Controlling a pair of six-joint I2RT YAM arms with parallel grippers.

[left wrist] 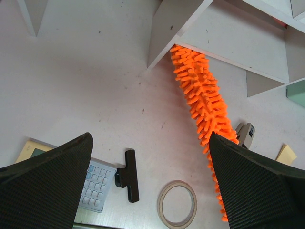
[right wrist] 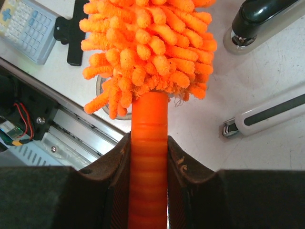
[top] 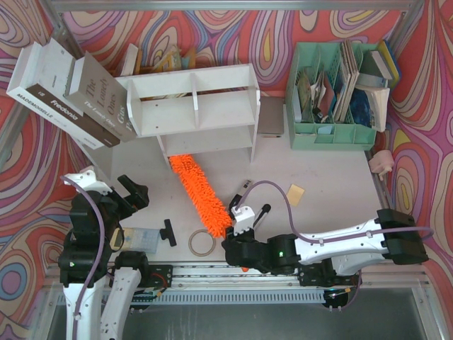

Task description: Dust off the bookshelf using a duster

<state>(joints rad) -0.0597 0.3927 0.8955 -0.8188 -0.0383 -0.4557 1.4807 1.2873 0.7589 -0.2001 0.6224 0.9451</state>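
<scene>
Found the duster (top: 202, 195) lying slantwise on the white table (top: 318, 205), its fluffy orange head running from the near edge up and to the left, far tip tucked just under the lowest board of the bookshelf (top: 195, 106). Saw the same from the left wrist view: duster (left wrist: 202, 95) disappearing beneath the white shelf (left wrist: 228, 33) beside one of its uprights. Found the right gripper (top: 241, 249) low over the table's near edge, clamped on the thin orange handle; confirmed this from its own camera, with both fingers pressed against the handle just below the fluffy head (right wrist: 147, 43) and the right gripper (right wrist: 148, 162) squeezed tight around it. Noted the left gripper (top: 131, 195) off to the left, well apart from the duster, spread wide and holding nothing, its dark fingers (left wrist: 45, 186) framing bare tabletop. Spotted a tape roll (top: 202, 242) just beside the duster's near end, a black-handled tool (top: 168, 232) next to that, then a calculator (top: 138, 237) further left. Made out a stapler (top: 256, 216) near the right gripper and a yellow note (top: 295, 193) beyond it. Saw leaning books (top: 64, 92) left of the bookshelf and a mint green organiser (top: 333, 134) to its right.
</scene>
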